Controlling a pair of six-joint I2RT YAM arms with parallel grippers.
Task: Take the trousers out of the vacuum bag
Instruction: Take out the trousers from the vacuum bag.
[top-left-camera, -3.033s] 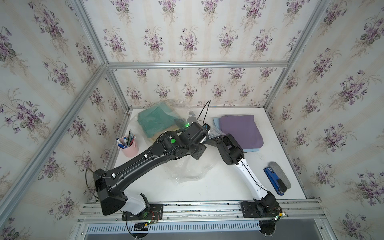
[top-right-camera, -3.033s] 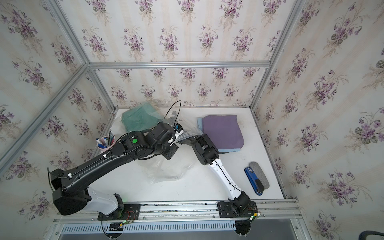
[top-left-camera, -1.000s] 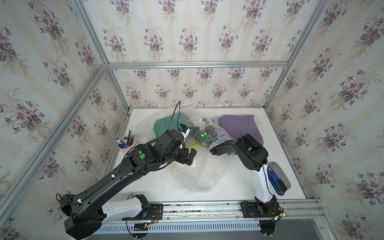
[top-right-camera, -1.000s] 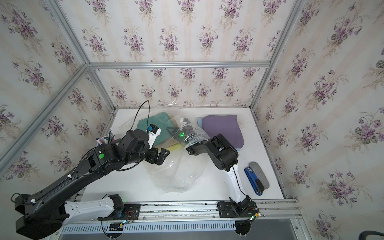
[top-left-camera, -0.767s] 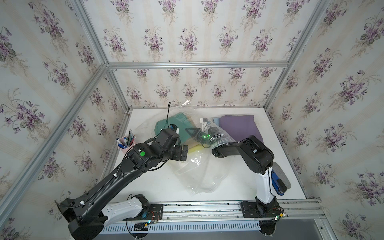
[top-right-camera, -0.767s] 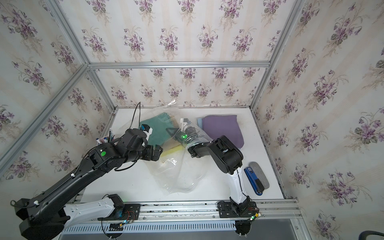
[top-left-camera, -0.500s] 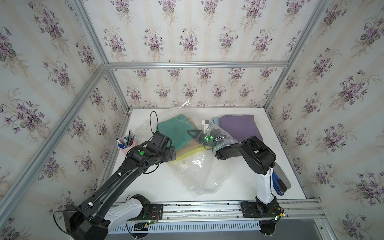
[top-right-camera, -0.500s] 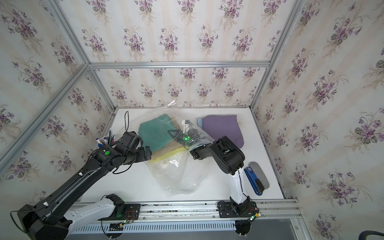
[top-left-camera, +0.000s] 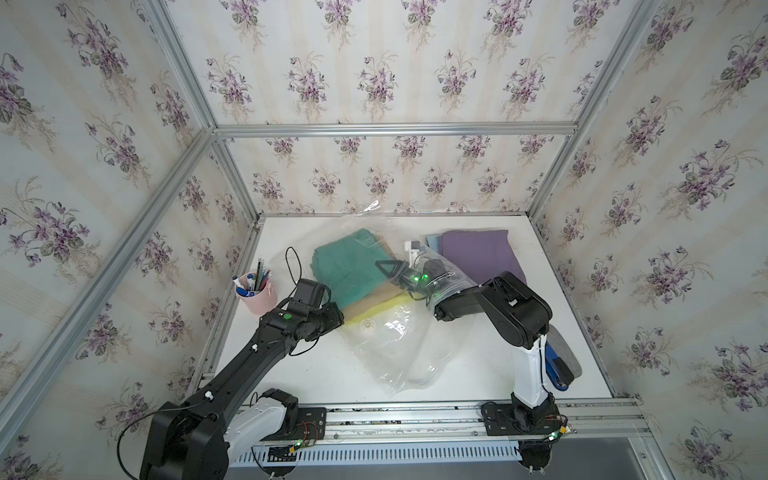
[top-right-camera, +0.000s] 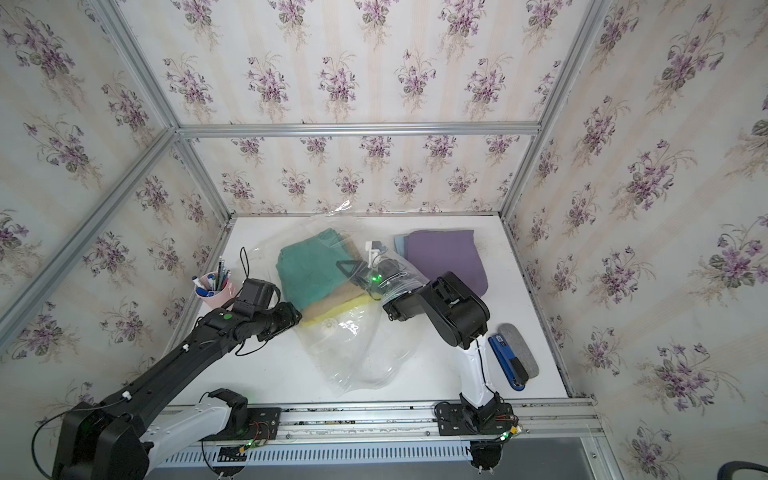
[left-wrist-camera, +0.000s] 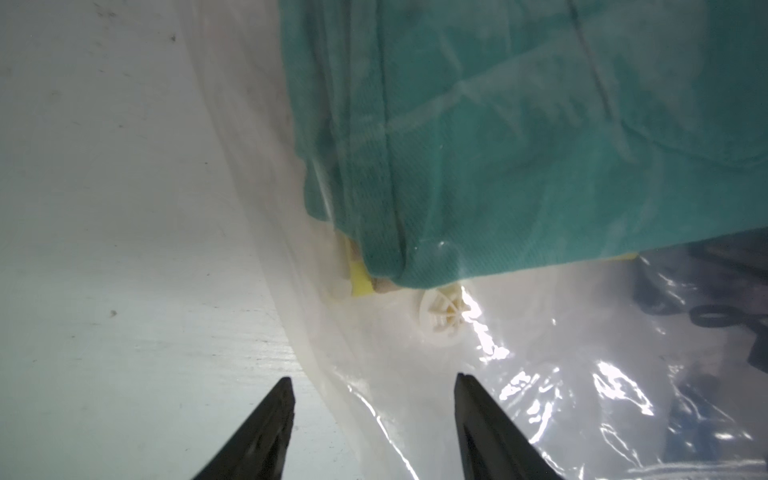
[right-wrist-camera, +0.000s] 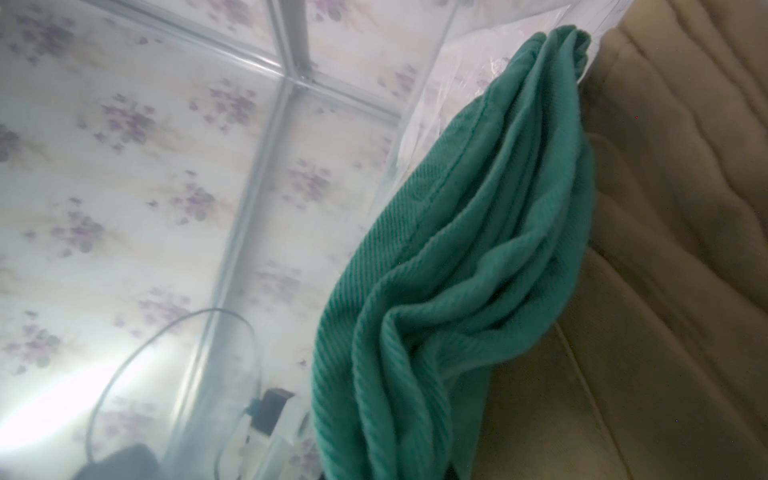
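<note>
Teal trousers lie on a tan pair and a yellow pair, all three inside the clear bag at the middle of the bench. Inside the bag, the right pincer is closed on a bunched fold of the teal cloth. At the bag's near-left edge the left pincer hovers low, fingers apart, with the plastic rim lying between them unclamped. The white valve sits just ahead of it, beside the stack's corner. Purple trousers rest on a light blue pair outside the bag, at the bench's far right.
</note>
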